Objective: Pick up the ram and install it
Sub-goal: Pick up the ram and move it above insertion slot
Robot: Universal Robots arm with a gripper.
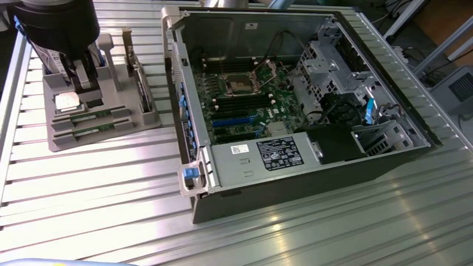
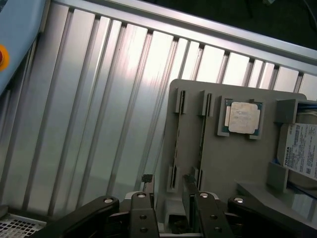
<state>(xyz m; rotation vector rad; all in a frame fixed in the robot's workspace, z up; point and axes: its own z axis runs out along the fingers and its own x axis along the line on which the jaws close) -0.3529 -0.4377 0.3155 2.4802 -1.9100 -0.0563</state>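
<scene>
Exterior view: the gripper (image 1: 83, 84) hangs over the gray tray (image 1: 140, 119), just beside the tray's CPU chip (image 1: 66, 102). The ram (image 1: 92, 132) lies in the tray's slot farthest from that chip, and its twin (image 1: 90, 117) is one slot closer.

Wrist view: the gripper (image 2: 168, 181) is partly open with nothing in it. Its fingers straddle one end of the ram (image 2: 176, 141), which sits edge-up in the tray (image 2: 233, 158) beside the twin (image 2: 201, 144).

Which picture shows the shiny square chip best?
The wrist view. The square chip sits big and uncovered in its pocket on the gray holder. In the exterior view the same chip is a small bright square on the holder, close beside the dark arm.
</scene>
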